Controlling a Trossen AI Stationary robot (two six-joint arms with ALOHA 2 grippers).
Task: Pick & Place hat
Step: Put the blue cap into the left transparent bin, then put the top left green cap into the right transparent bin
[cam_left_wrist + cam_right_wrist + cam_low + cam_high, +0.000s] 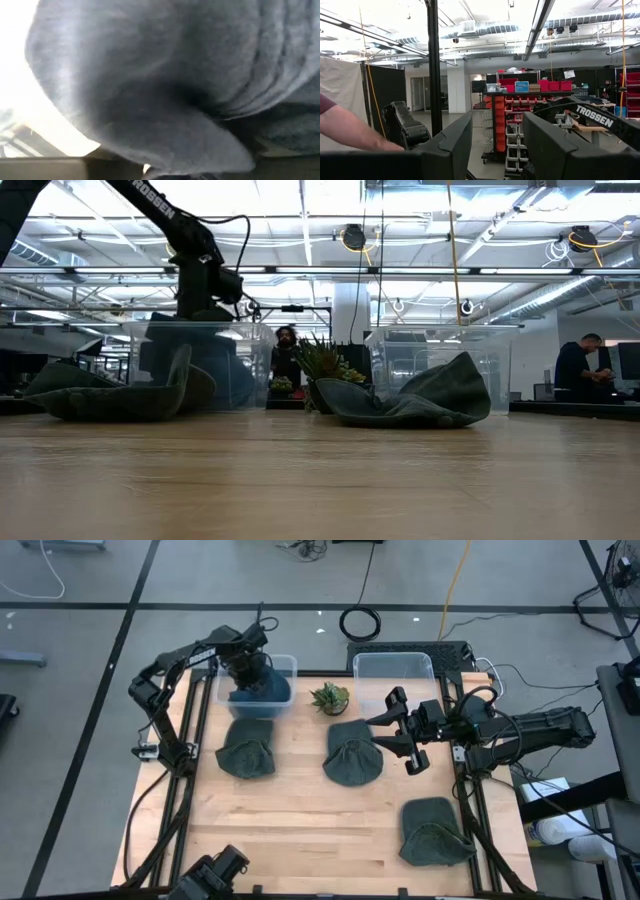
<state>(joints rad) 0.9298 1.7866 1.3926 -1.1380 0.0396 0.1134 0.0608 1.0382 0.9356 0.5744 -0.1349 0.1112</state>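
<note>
A dark grey-blue hat (262, 692) lies in the left clear bin (288, 664) at the table's far side. My left gripper (250, 668) points down right over it. The hat's cloth (160, 75) fills the left wrist view and hides the gripper's tips. Three more hats lie flat on the wooden table: one below the left bin (247, 756), one at the centre (352, 758), one at the near right (436, 832). My right gripper (408, 736) hangs raised beside the centre hat. It stands open (497, 150) with nothing between its fingers.
A second clear bin (393, 668) stands at the far right. A small potted plant (330, 697) sits between the two bins. A person's arm (350, 131) shows in the right wrist view, and people stand in the room behind the table (286, 355).
</note>
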